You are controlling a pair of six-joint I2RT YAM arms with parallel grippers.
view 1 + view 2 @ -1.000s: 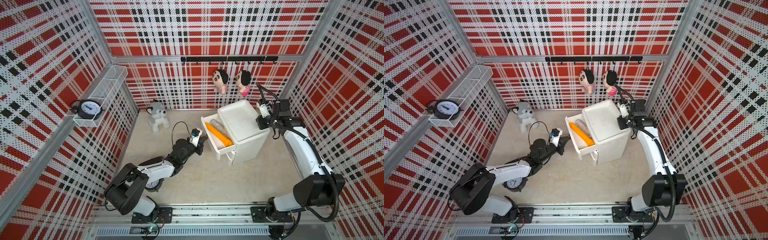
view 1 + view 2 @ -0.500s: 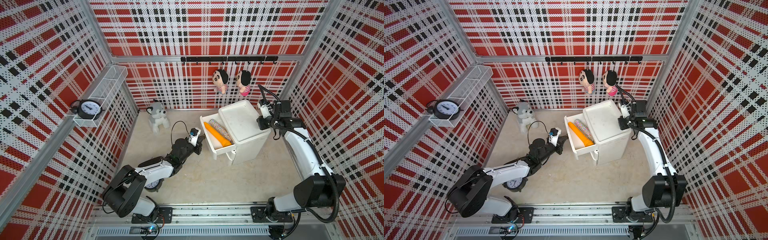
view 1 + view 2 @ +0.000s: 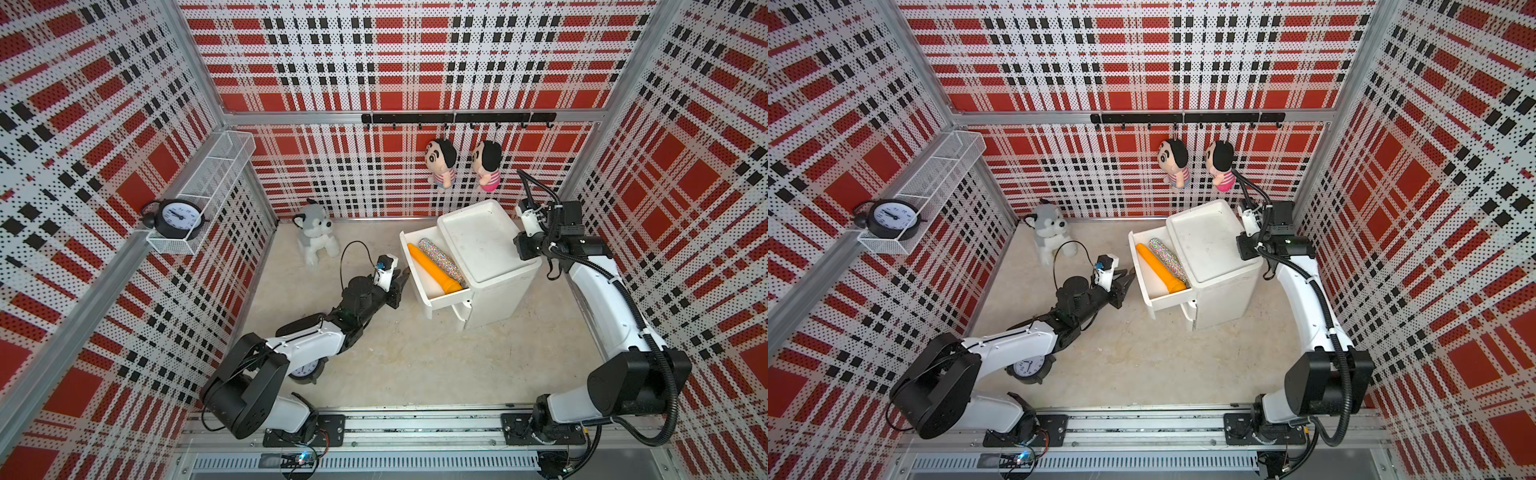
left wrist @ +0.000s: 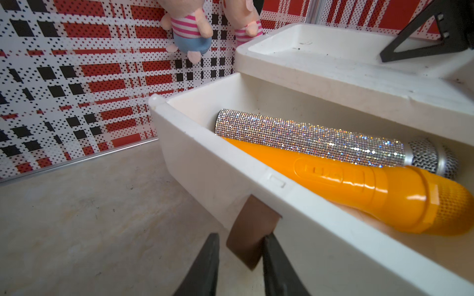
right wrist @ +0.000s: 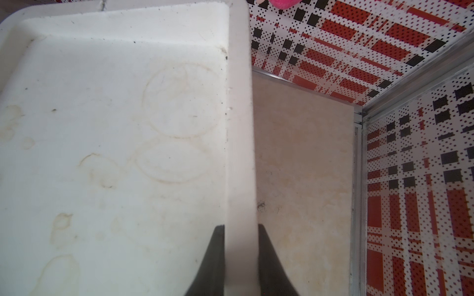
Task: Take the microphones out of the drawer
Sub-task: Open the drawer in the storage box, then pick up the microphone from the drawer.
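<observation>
**A:** What's the largest thing in there?

**B:** Apart from the plaid walls [image 3: 374, 62], it's the white cabinet [image 3: 498, 297]. It stands on the floor [image 3: 395, 353] toward the back right, and its top is a shallow tray.

**A:** And the arms?

**B:** The right arm reaches up to the cabinet's top edge. In its wrist view, the right gripper [image 5: 240, 226] has one black finger pressed against each face of the raised rim, so it is clamped on the cabinet. The left arm lies low across the floor, with the left gripper [image 3: 401, 279] just in front of the drawer [image 3: 449, 302].

**A:** Is the drawer open?

**B:** It stands well out of the cabinet, facing the left arm.

**A:** Where's the microphone?

**B:** There are two, lying side by side inside the drawer with their heads pointing the same way. The orange microphone [image 4: 359, 189] is nearer the drawer front, and the rhinestone microphone [image 4: 307, 138] is right behind it. Neither gripper touches them.

**A:** And the left jaws?

**B:** They're partly apart and gripping nothing. The brown pull tab [image 4: 250, 230] hangs from the drawer front between the fingers. It may be brushing one finger, though the angle is too tight to be sure, and there's a clear gap on the other side.
</observation>
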